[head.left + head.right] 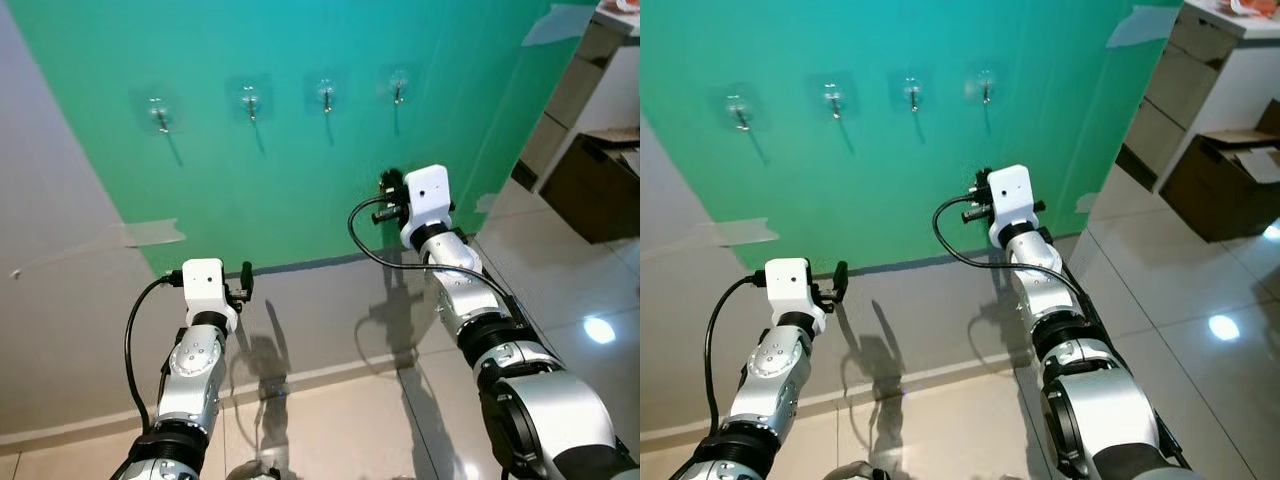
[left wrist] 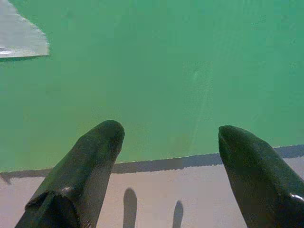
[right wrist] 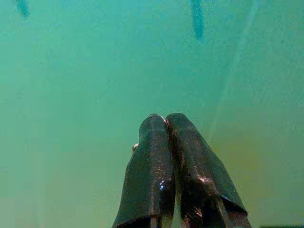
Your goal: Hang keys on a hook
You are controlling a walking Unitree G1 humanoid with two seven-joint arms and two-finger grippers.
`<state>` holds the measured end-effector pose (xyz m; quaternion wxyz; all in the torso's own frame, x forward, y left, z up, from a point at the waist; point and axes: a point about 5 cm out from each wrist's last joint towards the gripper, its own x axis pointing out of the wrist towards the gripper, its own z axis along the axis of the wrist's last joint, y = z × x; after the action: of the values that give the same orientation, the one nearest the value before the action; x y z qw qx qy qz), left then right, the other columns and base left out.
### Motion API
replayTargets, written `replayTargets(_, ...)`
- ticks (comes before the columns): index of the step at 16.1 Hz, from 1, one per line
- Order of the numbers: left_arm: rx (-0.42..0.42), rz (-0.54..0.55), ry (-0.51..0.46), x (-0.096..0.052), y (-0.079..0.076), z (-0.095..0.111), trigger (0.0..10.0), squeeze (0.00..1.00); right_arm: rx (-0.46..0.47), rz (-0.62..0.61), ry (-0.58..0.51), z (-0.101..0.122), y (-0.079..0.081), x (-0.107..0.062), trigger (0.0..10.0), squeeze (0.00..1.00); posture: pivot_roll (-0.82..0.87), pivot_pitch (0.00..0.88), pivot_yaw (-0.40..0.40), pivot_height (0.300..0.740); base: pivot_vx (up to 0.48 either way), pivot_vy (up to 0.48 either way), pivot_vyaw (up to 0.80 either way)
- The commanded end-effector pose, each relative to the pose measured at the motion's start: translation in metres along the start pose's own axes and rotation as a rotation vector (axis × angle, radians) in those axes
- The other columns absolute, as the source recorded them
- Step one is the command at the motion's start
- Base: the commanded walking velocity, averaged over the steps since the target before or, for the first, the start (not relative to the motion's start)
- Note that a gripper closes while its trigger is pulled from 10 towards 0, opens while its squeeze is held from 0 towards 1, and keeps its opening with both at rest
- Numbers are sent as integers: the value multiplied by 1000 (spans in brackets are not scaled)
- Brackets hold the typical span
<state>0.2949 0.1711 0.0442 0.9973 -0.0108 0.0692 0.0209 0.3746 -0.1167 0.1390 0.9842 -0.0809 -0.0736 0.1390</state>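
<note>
Right end effector (image 3: 165, 124): fingers pressed together, raised in front of the green panel (image 1: 300, 150), below the row of hooks. A small metallic sliver, possibly a key ring (image 3: 135, 147), shows at the edge of one finger in the right wrist view; whether keys are clamped there cannot be told, and the keys cannot otherwise be made out.

Left end effector (image 2: 166, 161): fingers spread apart, nothing between them, held low near the panel's lower edge, where green meets the grey wall (image 1: 60, 300).

Four hooks are fixed to the panel in a row on clear adhesive pads: first hook (image 1: 160, 115), second hook (image 1: 250, 102), third hook (image 1: 326, 95), fourth hook (image 1: 398, 90). All four are bare. The right end effector is nearest the fourth hook, beneath it and apart from it.

Tape (image 1: 150, 233) holds the panel's corner to the wall. A cabinet (image 1: 575, 90) and a brown box (image 1: 600, 185) stand to the right on the tiled floor (image 1: 560, 290)
</note>
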Motion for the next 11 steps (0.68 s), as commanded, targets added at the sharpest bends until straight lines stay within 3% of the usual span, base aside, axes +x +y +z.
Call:
replayTargets(1,-8,8,-8,2,-2,2,10000,0,-12,-10,-89,24,-8,10,0,0,-25,0,-10,740,0,0,0)
replayTargets(6,-22,-2,-19,-5,-17,-2,10000,0,-51,20,-140,48,-18,21,0,0,-43,0,-62,740,0,0,0)
replayTargets(11,-72,14,-18,-18,-34,-10,10000,0,-67,111,-219,87,-9,39,0,0,-69,0,-133,740,0,0,0)
